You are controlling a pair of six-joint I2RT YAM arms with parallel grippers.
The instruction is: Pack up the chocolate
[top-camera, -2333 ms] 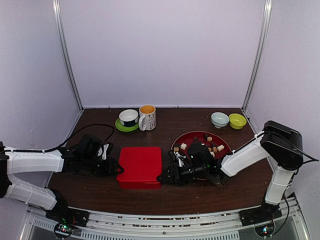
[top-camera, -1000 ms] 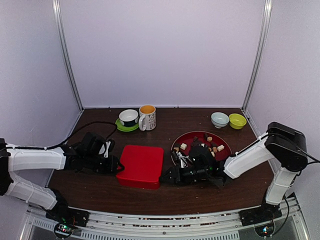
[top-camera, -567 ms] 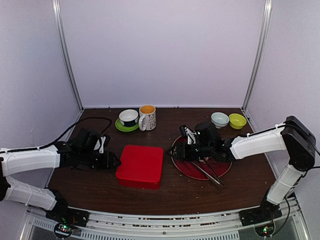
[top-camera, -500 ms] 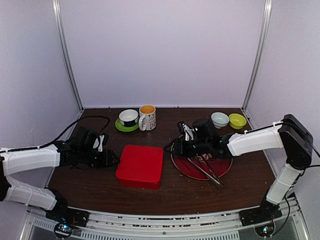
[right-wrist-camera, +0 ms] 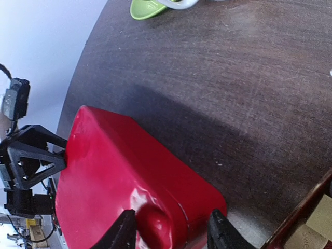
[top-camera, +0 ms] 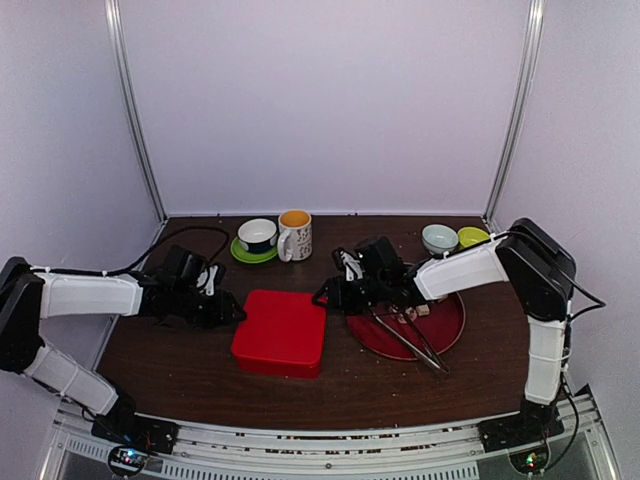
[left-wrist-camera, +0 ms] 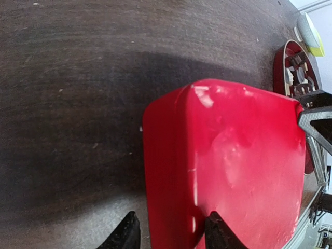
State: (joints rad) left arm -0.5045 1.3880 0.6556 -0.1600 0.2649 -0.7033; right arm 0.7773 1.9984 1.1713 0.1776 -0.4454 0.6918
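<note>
Both arms had closed in on the red box (top-camera: 280, 330), which lay shut at the centre of the desk (top-camera: 200, 385).

1. Right arm (top-camera: 465, 268): within the last second it left the lower right edge of the box, rose over the red plate (top-camera: 448, 322), and came down at the upper right corner of the box. In the right wrist view the right jaws stood parted, with that corner of the box (right-wrist-camera: 119, 171) between the fingers (right-wrist-camera: 122, 233). Whether the pads pressed on it could not be told.
2. Left arm (top-camera: 90, 295): it kept to the left edge of the box and shifted only slightly. The left jaws also stood parted, one finger (left-wrist-camera: 129, 233) beside the side wall and the other over the lid (left-wrist-camera: 233, 155).
3. Box: it had turned a little out of square about a second before and had not moved since. The lid was still on.
4. Chocolate (top-camera: 408, 314): it remained on the plate, right of centre in the top view and partly hidden by the right arm. One tan cube (right-wrist-camera: 319, 215) showed at the lower right of the right wrist view. The tongs (top-camera: 415, 345) lay across the near part of the plate.

Assessment: the change was a re-approach, not a transfer. No piece had been packed. The step in hand was probably opening the lid, so the task stood near its start.
</note>
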